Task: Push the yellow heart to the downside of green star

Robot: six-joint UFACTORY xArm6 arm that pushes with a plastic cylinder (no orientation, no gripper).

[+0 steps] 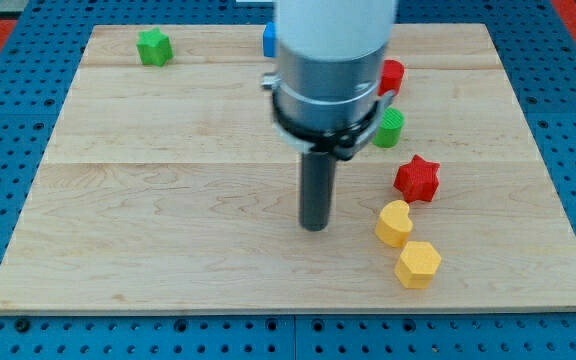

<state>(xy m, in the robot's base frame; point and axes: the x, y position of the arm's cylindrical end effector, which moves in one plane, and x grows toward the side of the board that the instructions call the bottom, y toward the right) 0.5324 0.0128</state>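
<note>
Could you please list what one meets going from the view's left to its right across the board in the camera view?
green star → blue block → my tip → yellow heart → yellow hexagon block. The red and green blocks near the arm and the red star overlap these columns, so I omit them.

On the wooden board [168, 150] I count seven blocks and one rod. The rod ends in my tip [315, 228].

Two blocks are yellow: one yellow heart [394, 222], just at the view's right of my tip, and one yellow hexagon [418, 265], right of my tip and lower.

Two blocks are red: one red star [417, 178], right of my tip and a little above, and one red block [393, 76] higher up, partly hidden, its shape not clear.

Two blocks are green: one green star [153, 47], far to the upper left of my tip, and one green cylinder [390, 128], to the upper right.

One block is blue: a blue block [268, 40] above my tip, mostly hidden by the arm.
</note>
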